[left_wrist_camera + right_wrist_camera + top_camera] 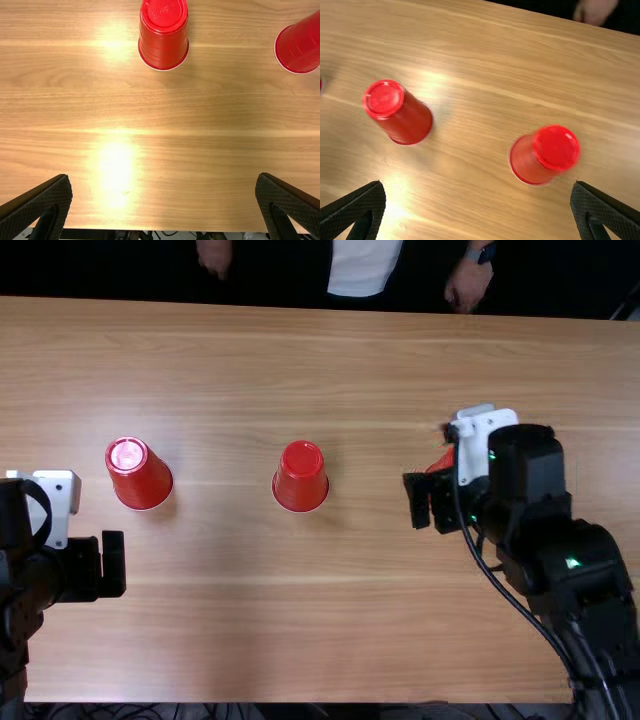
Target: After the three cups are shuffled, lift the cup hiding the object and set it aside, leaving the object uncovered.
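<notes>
Three red cups stand upside down on the wooden table (330,360): the left cup, the middle cup and the right cup. A small patch of red (441,462) shows beside the right wrist, mostly hidden by the arm, and it is the right cup. My right gripper (428,502) (476,186) is open, right of the middle cup and clear of it. My left gripper (110,565) (162,180) is open near the table's left front, nearer than the left cup, holding nothing.
Bare wood lies between the three cups and in front of them, down to the near edge. The far edge (320,308) of the table runs across the back. Cables from the right arm (560,580) hang over the front right.
</notes>
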You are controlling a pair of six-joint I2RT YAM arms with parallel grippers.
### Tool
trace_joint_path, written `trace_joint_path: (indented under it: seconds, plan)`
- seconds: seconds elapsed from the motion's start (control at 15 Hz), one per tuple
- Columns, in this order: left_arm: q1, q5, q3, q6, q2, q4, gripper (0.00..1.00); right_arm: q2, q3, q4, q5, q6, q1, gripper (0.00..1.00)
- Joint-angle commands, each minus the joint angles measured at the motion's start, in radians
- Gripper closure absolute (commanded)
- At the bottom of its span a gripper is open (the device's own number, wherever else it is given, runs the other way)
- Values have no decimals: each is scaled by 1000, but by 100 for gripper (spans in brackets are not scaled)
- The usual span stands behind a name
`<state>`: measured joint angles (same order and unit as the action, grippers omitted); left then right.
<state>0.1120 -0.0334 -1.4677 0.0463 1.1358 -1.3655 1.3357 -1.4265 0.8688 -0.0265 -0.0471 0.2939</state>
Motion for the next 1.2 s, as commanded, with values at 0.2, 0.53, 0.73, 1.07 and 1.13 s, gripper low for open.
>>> trace_joint_path:
  seconds: [0.2,0.53,0.73,1.07,1.13]
  plan:
    - [0,-7,-20,-15,15,5,0,149,-118,-3,-5,10,105,0]
    - [-5,-14,6,-15,18,7,0,292,-147,-106,-5,8,198,0]
    - [-5,-18,38,-13,12,9,0,395,-196,-107,-5,10,234,0]
    - [-8,-20,61,-10,12,18,0,579,-319,-107,-5,12,252,0]
    - [-9,-20,61,-6,13,18,0,606,-330,-107,-5,12,252,0]
